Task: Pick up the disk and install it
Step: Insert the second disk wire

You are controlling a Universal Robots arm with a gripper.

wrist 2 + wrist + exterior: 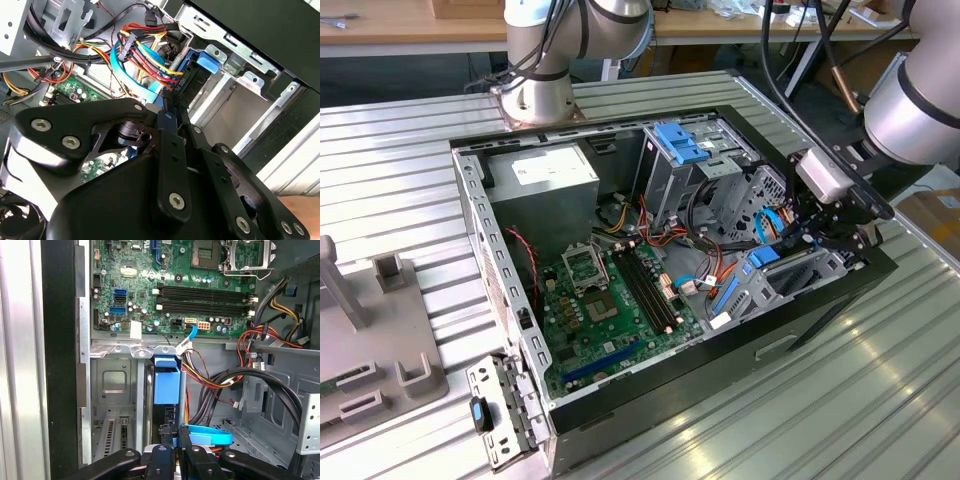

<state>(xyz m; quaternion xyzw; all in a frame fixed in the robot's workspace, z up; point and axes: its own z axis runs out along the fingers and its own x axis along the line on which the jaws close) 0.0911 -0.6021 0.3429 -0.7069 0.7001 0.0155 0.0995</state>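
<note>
1. Disk [166,385]: bright blue plastic carrier frame showing at its end in the first wrist view; metal body largely hidden.
2. Pose: standing on edge, slotted between the grey bay walls inside the open case.
3. Location: exterior view, blue carrier [763,254] near the case's right wall.

Green motherboard [165,285] (blue carrier [166,380])

Open computer case [650,390] lies on a ribbed metal table [840,400], green motherboard [610,305] exposed, grey power-supply box [555,180] at the far corner, tall metal cage with blue latch [678,145] beside it. Gripper [820,235] reaches into the case at the exterior view's right, near a blue-framed disk [765,255]. Loose metal bracket [500,415] lies just outside the case's near corner.
</note>
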